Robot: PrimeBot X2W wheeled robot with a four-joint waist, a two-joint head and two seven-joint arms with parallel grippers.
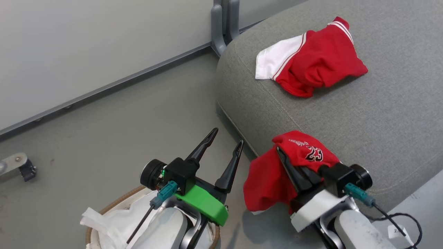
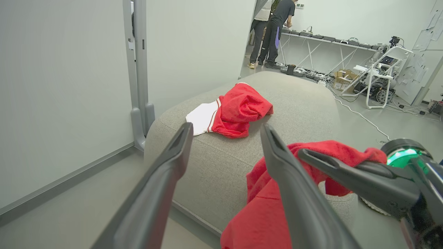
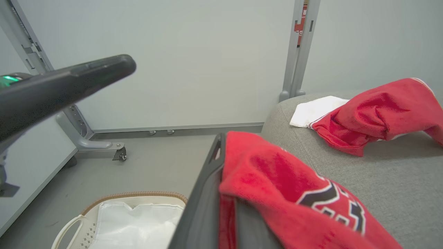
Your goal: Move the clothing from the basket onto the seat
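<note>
Clothing: soft red numbered jersey [image 1: 273,183] hung half off the edge of the big grey upholstered seat [image 1: 346,117], pinched in the closed right gripper [image 1: 282,155] | left gripper [image 1: 227,136] stood wide, empty | risk: let go here, the overhanging fabric would likely have slid to the floor [image 1: 121,131].

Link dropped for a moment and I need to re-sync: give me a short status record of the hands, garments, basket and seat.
Left hand: open, empty
Right hand: shut on the red fabric garment printed 23
Held garment: hangs at the large grey upholstered seat's near corner; contact unclear
Placed garment: red fabric garment with white sleeve, crumpled on the seat
Basket: oval white plastic basket with brown woven rim, on the floor; white liner sheet inside; rest hidden
</note>
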